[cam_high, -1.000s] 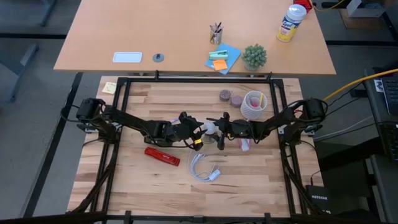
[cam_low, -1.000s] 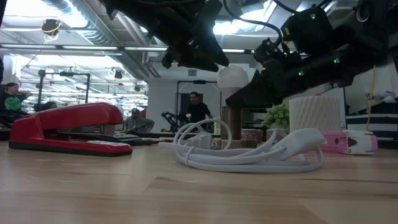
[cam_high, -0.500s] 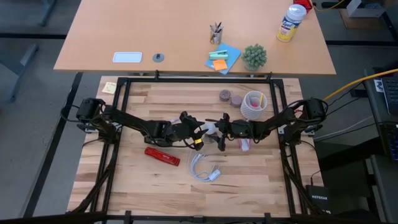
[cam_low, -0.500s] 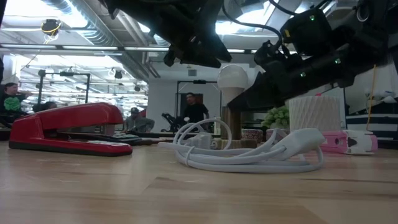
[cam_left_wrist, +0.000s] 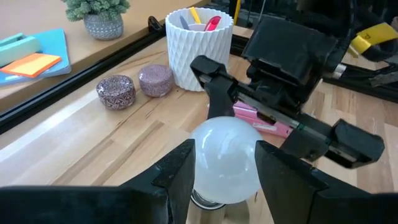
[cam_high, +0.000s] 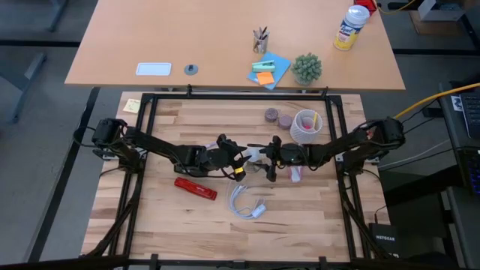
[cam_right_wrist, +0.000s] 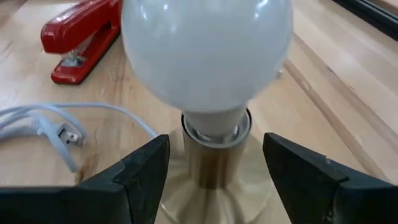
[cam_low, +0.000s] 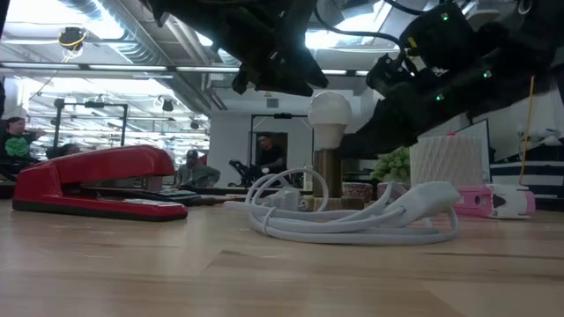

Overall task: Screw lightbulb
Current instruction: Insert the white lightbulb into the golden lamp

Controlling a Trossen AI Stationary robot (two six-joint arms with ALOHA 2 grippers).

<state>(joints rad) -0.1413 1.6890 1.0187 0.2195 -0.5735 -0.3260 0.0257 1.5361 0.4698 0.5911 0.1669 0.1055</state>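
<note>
The white lightbulb (cam_low: 330, 110) stands upright, its metal screw end in a brass socket (cam_low: 328, 172) that rests on the table's middle; it also shows in the high view (cam_high: 257, 155). My left gripper (cam_left_wrist: 225, 174) is open, level, at the bulb's left side near its top, one fingertip toward the far side and one toward the near side. My right gripper (cam_right_wrist: 217, 186) is open just right of the socket, its fingers wide apart on either side of the socket's stem and clear of it. My left gripper comes at the bulb's rounded top (cam_left_wrist: 224, 155) level from the table's left. Whether its fingertips (cam_left_wrist: 183, 165) touch the glass I cannot tell: the low view shows the bulb's near face uncovered.
A red stapler (cam_high: 196, 187) lies left of the socket. A coiled white cable with a plug (cam_high: 244, 202) lies near it. A white ribbed cup (cam_high: 307, 126), two small round tins (cam_high: 277, 116) and a pink object (cam_high: 295, 174) lie to the right and far right.
My right gripper has drawn back toward the table's right edge, away from the socket, so the bulb's neck and the socket's stem now show in the low view. The bulb stays upright on the socket.
</note>
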